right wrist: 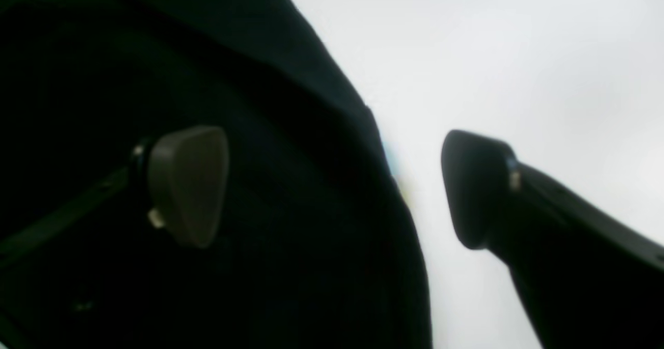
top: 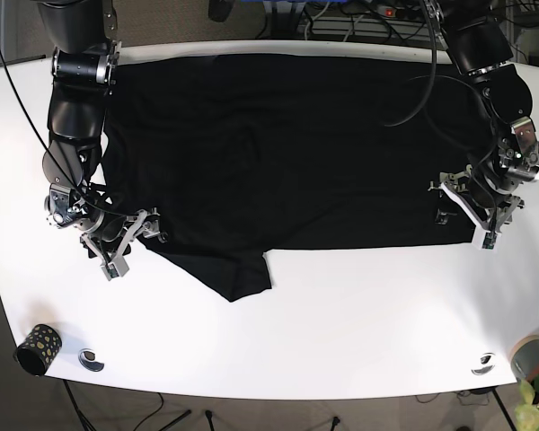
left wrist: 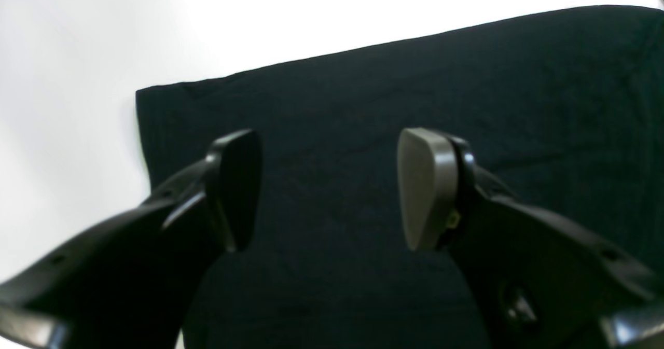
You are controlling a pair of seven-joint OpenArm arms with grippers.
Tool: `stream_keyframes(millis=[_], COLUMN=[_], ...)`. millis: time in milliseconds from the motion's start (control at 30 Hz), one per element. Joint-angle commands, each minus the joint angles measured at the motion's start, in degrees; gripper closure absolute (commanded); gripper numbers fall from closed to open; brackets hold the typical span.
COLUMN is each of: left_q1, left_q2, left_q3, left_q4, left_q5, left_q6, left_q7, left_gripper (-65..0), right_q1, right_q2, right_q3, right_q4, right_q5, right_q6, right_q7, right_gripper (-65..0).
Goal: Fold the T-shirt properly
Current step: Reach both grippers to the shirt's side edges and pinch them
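Black T-shirt [top: 278, 144] lies spread flat on the white table [top: 341, 314], covering its far half; one sleeve [top: 238, 274] juts toward the near edge. Left gripper [top: 467, 211] sits over the shirt's near corner on the base view's right, jaws parted, nothing between them; the wrist view shows cloth beneath both pads [left wrist: 428, 188]. Right gripper [top: 126, 242] sits at the shirt's opposite near corner, jaws apart, straddling the cloth edge, one pad [right wrist: 189, 183] over fabric, the other over bare table.
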Motion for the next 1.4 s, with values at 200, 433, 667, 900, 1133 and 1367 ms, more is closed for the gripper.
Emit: stream_keyframes(millis=[200, 433, 667, 900, 1133, 1367], left_q1=[-0.30, -0.30, -0.65, -5.22, -7.07, -10.59], left_q2=[-0.80, -0.80, -0.80, -2.38, -3.52, -5.98], left_q3=[-0.34, -0.34, -0.34, -3.33, -6.84, -6.67], left_q4=[0.76, 0.67, -0.64, -11.63, -14.09, -21.22], left_q5=[-0.66, -0.66, -0.66, -0.75, -0.75, -0.66], left_q6=[0.02, 0.02, 0.11, 4.68, 4.94, 8.11], left_q7=[-1.13, -1.13, -1.13, -1.13, -1.22, -5.88], left_gripper=[-38.5, -38.5, -38.6, -43.8, -54.6, -54.7], right_q1=[5.64, 6.17, 6.25, 6.08, 5.90, 5.90], right_q2=[2.19, 1.31, -0.45, -1.94, -1.94, -1.94], right_q3=[-2.74, -2.65, -2.65, -2.65, -2.83, -2.65], right_q4=[-10.39, -11.45, -11.45, -11.45, -11.45, -11.45], right_q5=[0.81, 0.81, 0.81, 0.81, 0.81, 0.81], right_q6=[0.05, -0.21, -3.29, -3.29, -3.29, -3.29], right_q7=[8.90, 11.18, 11.53, 12.59, 12.76, 12.76], right_gripper=[-45.3, -41.9, -41.5, -18.9, -4.4, -4.1])
